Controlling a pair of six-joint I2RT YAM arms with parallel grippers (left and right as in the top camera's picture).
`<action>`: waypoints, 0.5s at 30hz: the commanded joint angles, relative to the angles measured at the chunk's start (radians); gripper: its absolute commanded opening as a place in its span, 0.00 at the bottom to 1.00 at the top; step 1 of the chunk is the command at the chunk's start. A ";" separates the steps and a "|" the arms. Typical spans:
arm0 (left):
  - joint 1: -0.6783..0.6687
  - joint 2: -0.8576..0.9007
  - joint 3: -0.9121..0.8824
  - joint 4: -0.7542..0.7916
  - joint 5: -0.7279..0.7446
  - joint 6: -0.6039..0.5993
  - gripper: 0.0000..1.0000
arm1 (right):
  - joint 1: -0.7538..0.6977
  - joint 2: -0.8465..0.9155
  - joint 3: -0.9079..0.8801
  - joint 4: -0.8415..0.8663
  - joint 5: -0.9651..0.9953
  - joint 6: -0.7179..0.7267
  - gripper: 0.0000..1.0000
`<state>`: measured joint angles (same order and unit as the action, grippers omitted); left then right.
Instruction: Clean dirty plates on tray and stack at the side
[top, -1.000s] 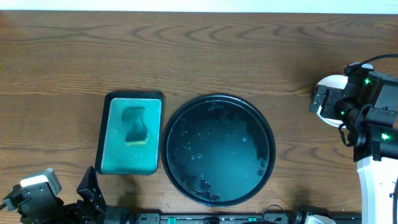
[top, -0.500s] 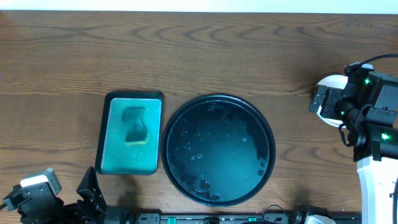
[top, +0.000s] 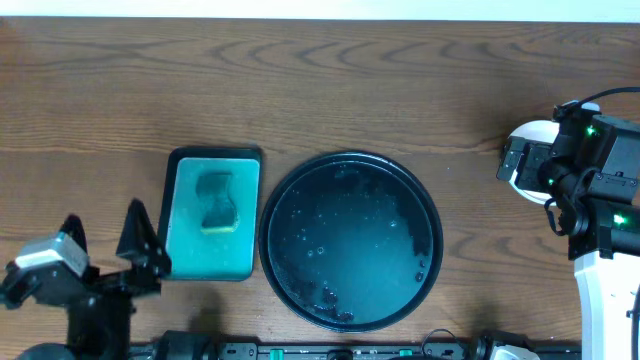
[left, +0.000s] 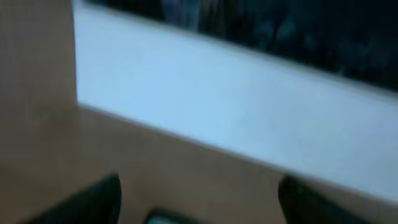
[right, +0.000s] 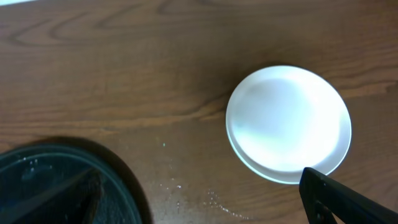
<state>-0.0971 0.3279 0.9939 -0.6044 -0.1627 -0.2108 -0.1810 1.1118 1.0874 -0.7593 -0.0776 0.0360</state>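
1. Caught the left gripper (top: 103, 218) at the near-left edge of the table (top: 300, 80), jaws spread wide, gripping nothing. Got little from its wrist view, too blurred for more than two dark fingers (left: 93, 199) over wood.
2. Moved just past it to the green tray (top: 172, 220), rectangular, with a sponge (top: 217, 205) lying inside.
3. Found the black tray (top: 268, 240) just right of the green one, glossy and wet, droplets (top: 322, 250) scattered over its floor.
4. Swung right, well apart from the black tray, and picked out the plates (right: 286, 118) stacked on the wood. Saw a white one on top and a pale rim peeking out beneath; could not tell the count.
5. Spotted the right gripper (right: 208, 202) hovering at that stack, partly covering it from overhead, jaws wide apart, closed on nothing.
6. Ended on brown wood grain along the far side.
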 joint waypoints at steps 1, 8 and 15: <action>0.031 -0.116 -0.181 0.167 0.016 0.015 0.81 | 0.011 0.001 0.010 -0.001 0.002 -0.015 0.99; 0.077 -0.330 -0.557 0.604 0.050 0.006 0.81 | 0.011 0.001 0.010 -0.001 0.002 -0.015 0.99; 0.149 -0.326 -0.775 0.878 0.072 -0.116 0.81 | 0.011 0.001 0.010 -0.001 0.002 -0.015 0.99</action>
<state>0.0349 0.0116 0.2806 0.2203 -0.1097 -0.2760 -0.1810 1.1118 1.0874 -0.7597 -0.0776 0.0360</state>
